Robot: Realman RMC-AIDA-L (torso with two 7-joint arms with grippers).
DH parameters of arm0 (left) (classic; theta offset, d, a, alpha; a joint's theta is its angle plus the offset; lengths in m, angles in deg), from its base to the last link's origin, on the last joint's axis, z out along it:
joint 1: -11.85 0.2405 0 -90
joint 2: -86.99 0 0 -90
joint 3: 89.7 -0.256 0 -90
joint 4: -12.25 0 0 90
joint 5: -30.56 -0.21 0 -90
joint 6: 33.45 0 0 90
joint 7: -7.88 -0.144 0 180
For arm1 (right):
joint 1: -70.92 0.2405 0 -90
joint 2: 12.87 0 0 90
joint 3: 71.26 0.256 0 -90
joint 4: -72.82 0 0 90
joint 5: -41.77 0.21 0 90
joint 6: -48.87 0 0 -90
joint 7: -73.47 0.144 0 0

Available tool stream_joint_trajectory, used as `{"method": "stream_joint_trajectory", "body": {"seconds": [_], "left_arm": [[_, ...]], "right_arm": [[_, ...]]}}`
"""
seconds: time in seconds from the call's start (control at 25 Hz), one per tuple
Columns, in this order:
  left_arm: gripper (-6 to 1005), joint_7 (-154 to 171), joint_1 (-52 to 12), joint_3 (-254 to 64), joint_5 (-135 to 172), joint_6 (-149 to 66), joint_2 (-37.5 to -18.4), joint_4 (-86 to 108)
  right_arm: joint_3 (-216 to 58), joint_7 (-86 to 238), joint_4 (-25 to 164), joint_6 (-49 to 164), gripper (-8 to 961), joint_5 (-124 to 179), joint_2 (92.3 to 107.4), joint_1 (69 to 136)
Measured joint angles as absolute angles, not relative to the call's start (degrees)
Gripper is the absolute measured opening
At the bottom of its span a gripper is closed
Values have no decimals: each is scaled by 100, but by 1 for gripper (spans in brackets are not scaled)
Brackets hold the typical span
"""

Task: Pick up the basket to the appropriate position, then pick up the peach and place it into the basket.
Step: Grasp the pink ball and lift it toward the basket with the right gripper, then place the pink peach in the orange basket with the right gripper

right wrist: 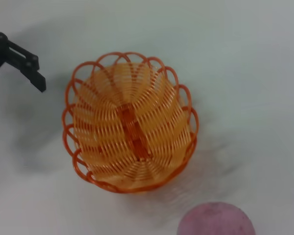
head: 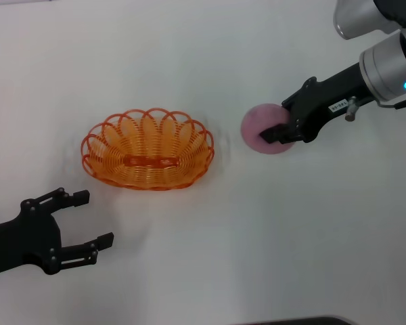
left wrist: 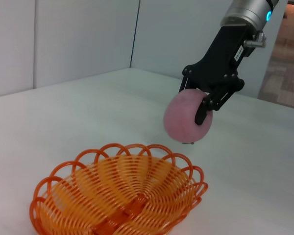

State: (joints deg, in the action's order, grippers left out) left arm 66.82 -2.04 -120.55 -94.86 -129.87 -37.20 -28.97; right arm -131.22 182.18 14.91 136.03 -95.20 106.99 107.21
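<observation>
We had the oval orange wire basket [head: 148, 149] sitting empty mid-worktop [head: 210, 257], so placement wasn't done yet. Right pincer [head: 279, 133] was clamped on the round pink-purple peach [head: 260, 128], which hung clear of the surface just right of the basket. Left pincer [head: 89, 218] sat spread apart, idle, near the basket. Still left: carry and drop.

A plain white table [head: 210, 257] spreads below, with pale wall panels [left wrist: 63, 39] standing behind it.

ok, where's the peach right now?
Head view: the peach is held in the right gripper, to the right of the basket; in the left wrist view it hangs off the table.
</observation>
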Motion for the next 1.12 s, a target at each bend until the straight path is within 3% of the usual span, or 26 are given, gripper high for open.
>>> {"method": "stream_joint_trajectory", "body": {"seconds": [1.12], "left_arm": [[883,6764,-286,-12055,-9494,-12960,-3710,-2877]], "right_arm": [[-14049,18173,1620,13265,294,-8303,10726,11065]]}}
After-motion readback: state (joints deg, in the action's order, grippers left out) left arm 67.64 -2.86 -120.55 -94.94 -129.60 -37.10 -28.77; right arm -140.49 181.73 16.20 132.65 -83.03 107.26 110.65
